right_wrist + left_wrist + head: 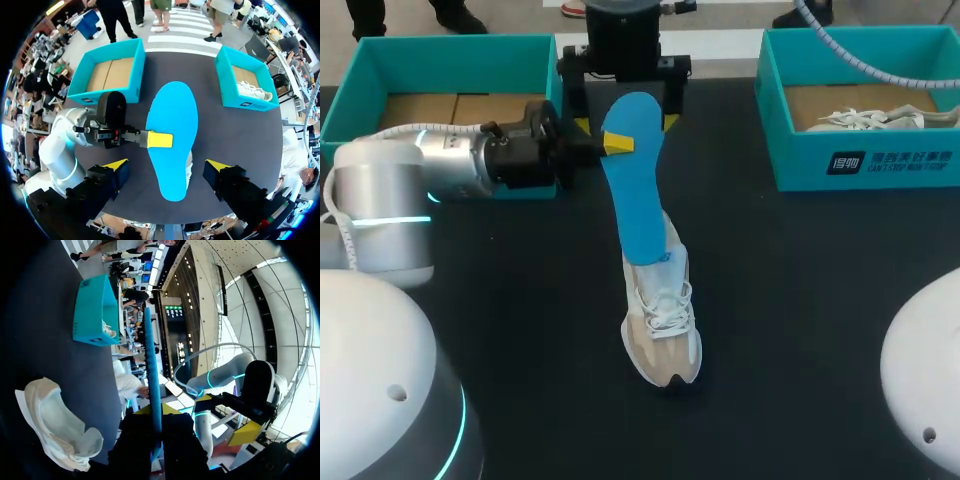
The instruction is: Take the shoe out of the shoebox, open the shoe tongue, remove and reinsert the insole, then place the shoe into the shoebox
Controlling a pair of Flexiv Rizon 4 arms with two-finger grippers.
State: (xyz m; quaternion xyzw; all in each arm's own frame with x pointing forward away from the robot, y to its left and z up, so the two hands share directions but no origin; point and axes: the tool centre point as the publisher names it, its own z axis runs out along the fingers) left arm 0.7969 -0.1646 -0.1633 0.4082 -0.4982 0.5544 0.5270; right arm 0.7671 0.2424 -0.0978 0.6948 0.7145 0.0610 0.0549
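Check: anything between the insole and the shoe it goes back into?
Nothing visible. The left hand holds the insole with its lower end right at the shoe's opening. The right hand hangs open above the insole, not touching it.

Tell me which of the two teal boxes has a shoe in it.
The right box: a white shoe lies inside it, while the left box shows only its bare cardboard floor.

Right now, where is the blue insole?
Head view, table centre: the blue insole is held up by the left gripper, over the heel of the white shoe, with the open right gripper above it.
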